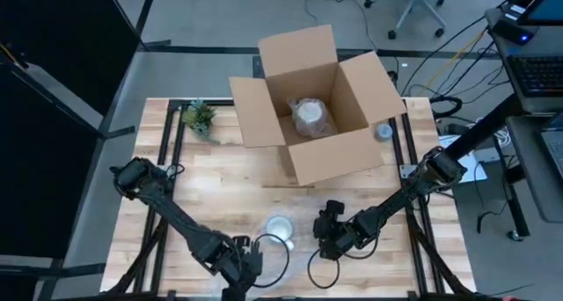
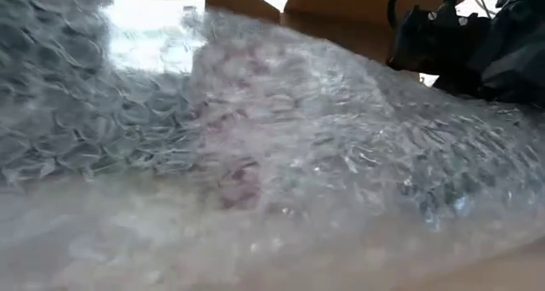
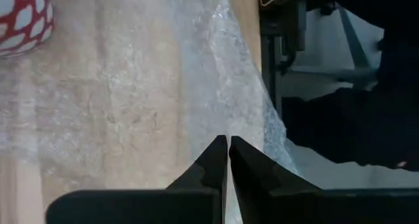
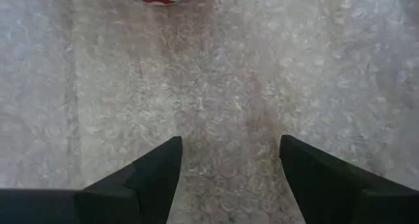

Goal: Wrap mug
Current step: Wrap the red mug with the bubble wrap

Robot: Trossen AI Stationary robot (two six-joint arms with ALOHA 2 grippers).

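Wrap first: the clear, limp sheet of bubble wrap (image 4: 216, 106) covers the table's near middle and will slide and crumple, so pinch its edge. The red-and-white patterned ceramic mug (image 1: 279, 226) stands upright on it, mouth up, fragile. Your left gripper (image 3: 228, 160) is pressed together; your right gripper (image 4: 229, 178) is spread.

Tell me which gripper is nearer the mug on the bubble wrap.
Right, narrowly. The right gripper sits just beside the mug; the left gripper lies past its other side, toward the table's front edge.
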